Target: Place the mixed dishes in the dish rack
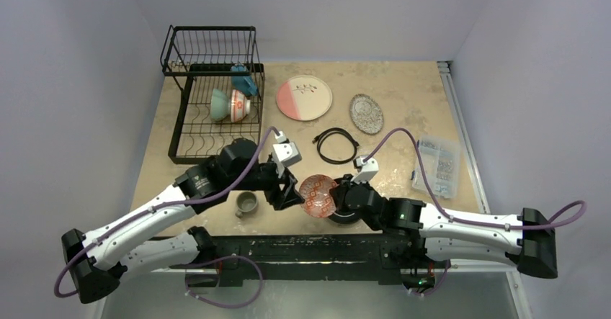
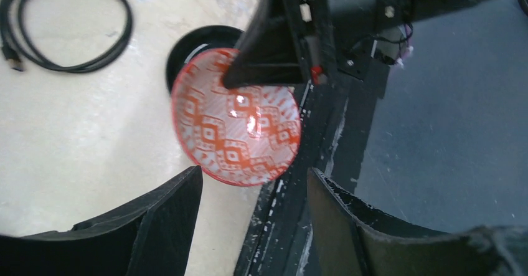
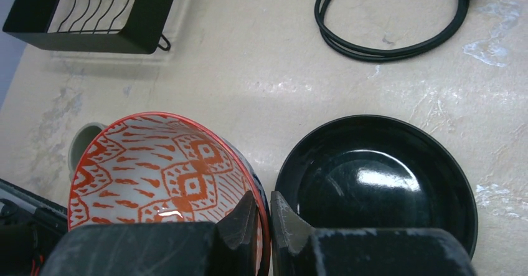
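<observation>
Bowl (image 3: 168, 170) rim in right claw (image 3: 262, 196)

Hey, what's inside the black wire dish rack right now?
In the black wire dish rack, a mint-green bowl and a white bowl with a red band stand on edge side by side, with a blue-handled mug just beyond. Most of the mug is covered, so only blue shows.

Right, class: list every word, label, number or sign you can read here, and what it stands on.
No text can be read.
left arm: small white mark on a joint, too small to read.
red-patterned bowl: diamond pattern only, no writing.
clear parts box: too small to tell.
</observation>
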`<state>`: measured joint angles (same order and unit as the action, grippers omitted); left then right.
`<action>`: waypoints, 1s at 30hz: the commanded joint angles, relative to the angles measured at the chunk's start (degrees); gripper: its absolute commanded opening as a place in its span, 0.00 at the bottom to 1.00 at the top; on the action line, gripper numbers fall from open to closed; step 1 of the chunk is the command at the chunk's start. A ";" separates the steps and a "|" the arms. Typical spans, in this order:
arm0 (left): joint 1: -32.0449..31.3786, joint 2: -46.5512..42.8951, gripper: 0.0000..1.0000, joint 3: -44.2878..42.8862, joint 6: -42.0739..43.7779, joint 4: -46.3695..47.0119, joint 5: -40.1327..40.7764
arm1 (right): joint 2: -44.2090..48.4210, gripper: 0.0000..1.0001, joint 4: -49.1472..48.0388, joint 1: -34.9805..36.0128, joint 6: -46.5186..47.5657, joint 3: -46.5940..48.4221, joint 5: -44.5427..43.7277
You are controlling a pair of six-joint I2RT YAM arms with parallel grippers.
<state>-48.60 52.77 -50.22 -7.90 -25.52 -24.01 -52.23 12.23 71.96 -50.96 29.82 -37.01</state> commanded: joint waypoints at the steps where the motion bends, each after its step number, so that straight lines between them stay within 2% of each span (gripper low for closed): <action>1: -8.95 -1.63 0.62 1.01 -2.28 1.71 7.13 | 2.82 0.00 -3.94 -2.83 -0.78 -1.83 2.24; 4: -18.51 1.00 0.64 -2.03 -0.24 -2.40 17.93 | 3.71 0.00 -5.16 -4.73 -0.13 -2.75 4.70; 8: -32.36 9.91 0.66 -8.08 10.49 -9.82 38.90 | 4.06 0.00 -5.89 -5.74 1.08 -2.61 5.75; 11: -38.21 16.68 0.67 -11.59 17.00 -11.99 46.60 | 4.04 0.00 -5.88 -6.08 1.69 -2.19 6.24; 17: -40.80 28.49 0.67 -16.74 23.31 -15.83 48.17 | 5.18 0.00 -5.81 -6.13 1.79 -2.46 7.34; 21: -41.77 35.00 0.65 -18.75 25.74 -17.39 54.94 | 6.60 0.00 -5.71 -6.22 1.74 -2.84 7.78; 30: -42.83 39.08 0.55 -16.91 28.50 -15.36 63.82 | 7.06 0.00 -6.38 -6.31 2.44 -2.67 8.49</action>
<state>-90.59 92.31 -66.70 18.04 -41.78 33.12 -45.82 10.76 65.93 -48.75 26.52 -28.71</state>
